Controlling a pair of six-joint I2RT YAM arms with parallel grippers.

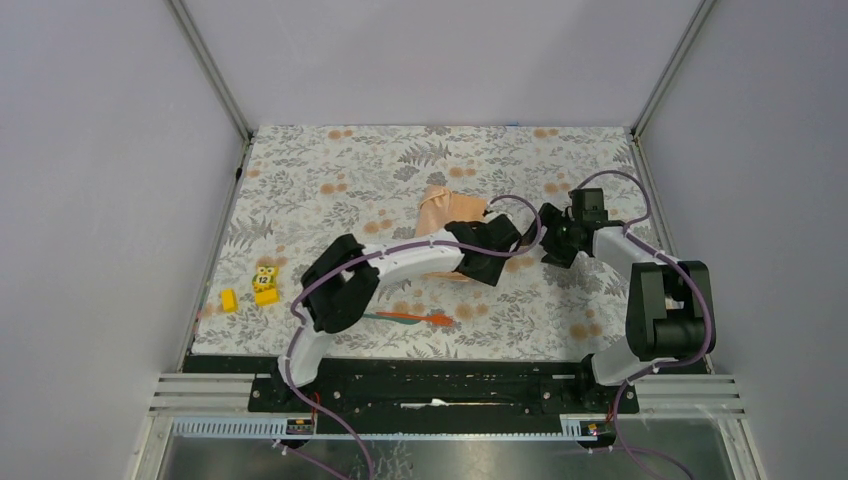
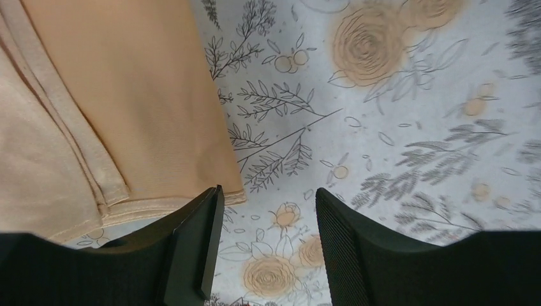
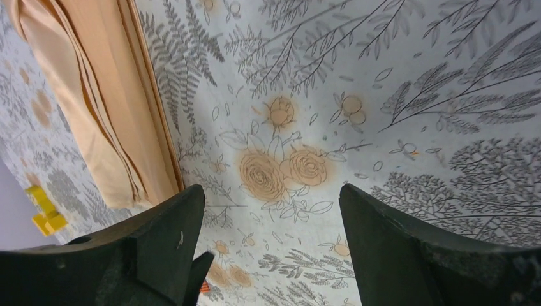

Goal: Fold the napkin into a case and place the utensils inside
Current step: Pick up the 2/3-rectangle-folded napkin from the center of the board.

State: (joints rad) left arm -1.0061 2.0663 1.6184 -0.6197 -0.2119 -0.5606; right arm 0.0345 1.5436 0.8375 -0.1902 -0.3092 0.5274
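Note:
The peach-orange napkin [image 1: 448, 208] lies folded in layers at the middle of the tablecloth, partly hidden under my left arm. In the left wrist view the napkin [image 2: 96, 102] fills the upper left, with its hemmed corner just beyond the left finger. My left gripper [image 2: 268, 191] is open over bare tablecloth and holds nothing. In the right wrist view the napkin [image 3: 96, 95] runs as a long strip at the left. My right gripper [image 3: 271, 191] is open and empty beside it. The utensils, one teal [image 1: 385, 316] and one orange-red [image 1: 428, 319], lie together near the front edge.
Two small yellow blocks [image 1: 228, 298] [image 1: 265, 285] sit at the front left of the grey floral tablecloth [image 1: 330, 170]. They also show at the left edge of the right wrist view as yellow blocks [image 3: 44, 213]. Both grippers [image 1: 505, 245] [image 1: 552, 240] are close together right of centre.

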